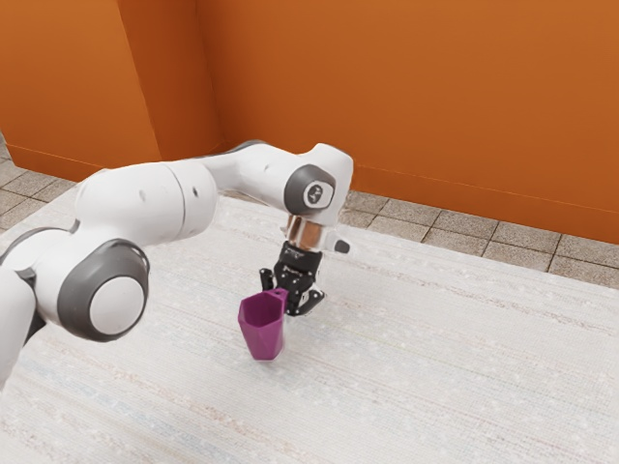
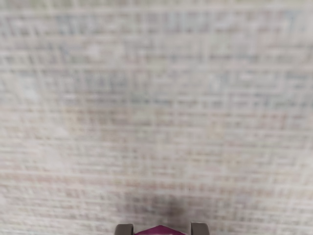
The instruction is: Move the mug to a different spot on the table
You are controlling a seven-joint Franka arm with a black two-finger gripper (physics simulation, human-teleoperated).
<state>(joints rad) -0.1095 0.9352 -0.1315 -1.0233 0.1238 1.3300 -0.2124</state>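
Mug: the purple mug (image 1: 262,329) is in the lower middle of the exterior view. I cannot tell if it sits on the pale surface (image 1: 435,367) or hangs just above it.
Pincer: the pincer (image 1: 290,300) comes down from above and looks clenched on the mug's handle, on the side toward the frame's right.
Slip: it holds only the handle, so the mug could swing or drop.
Cause: a fast move or a weak squeeze.
Tip: if the mug lands crooked, it may fall over.
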